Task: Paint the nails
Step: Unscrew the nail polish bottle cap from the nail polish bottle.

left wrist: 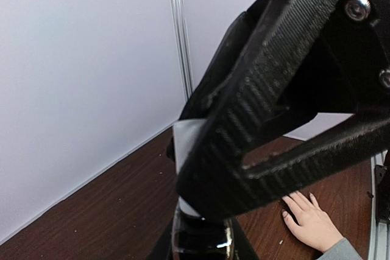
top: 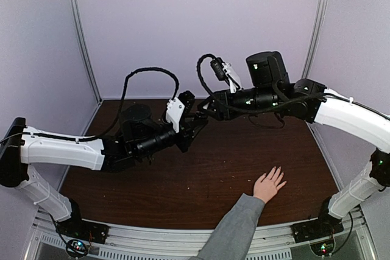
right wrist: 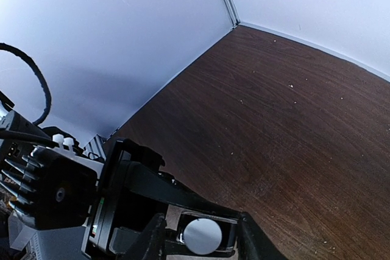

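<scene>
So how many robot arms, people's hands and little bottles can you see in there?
robot arms: 2
person's hand: 1
small bottle: 1
Total: 4

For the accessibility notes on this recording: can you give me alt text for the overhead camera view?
Two black-and-white robot arms reach inward and meet, left gripper and right gripper close together, above the middle of a dark wooden table. At the near right, a person's hand in a grey sleeve lies flat, fingers spread.
</scene>
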You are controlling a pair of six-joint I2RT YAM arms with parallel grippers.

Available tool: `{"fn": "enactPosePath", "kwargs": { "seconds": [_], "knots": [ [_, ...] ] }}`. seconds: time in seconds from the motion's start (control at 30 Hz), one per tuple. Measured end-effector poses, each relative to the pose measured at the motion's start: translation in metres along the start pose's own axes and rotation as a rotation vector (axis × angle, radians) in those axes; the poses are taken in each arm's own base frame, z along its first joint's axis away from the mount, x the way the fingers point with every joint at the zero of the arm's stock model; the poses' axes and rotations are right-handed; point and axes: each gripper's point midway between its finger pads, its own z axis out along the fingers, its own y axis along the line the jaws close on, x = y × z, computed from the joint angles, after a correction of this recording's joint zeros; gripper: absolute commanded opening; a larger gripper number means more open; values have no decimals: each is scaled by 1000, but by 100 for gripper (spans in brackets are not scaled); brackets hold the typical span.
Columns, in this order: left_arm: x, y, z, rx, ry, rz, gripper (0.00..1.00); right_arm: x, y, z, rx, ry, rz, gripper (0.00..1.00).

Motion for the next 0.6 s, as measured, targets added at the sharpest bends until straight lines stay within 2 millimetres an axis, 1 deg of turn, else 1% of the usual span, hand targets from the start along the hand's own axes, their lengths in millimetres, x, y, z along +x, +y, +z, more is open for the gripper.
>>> {"fn": "enactPosePath", "kwargs": {
  "seconds": [0.07,0.17,0.27,0.5,0.6],
  "knots": [
    [2,2,0,-11,8,5,0,1,0,1,1,3,11,31],
    [5,4,0,-26,21,11,0,1,-1,2,1,5,22,21],
    [6,6,0,-34,25,14,0,1,-1,2,1,5,27,15],
    [5,1,0,1,20,13,0,2,-1,1,-1,7,-18,5],
    [3,-4,0,46,4,7,0,2,1,-3,-12,7,-59,2]
  ]
}}
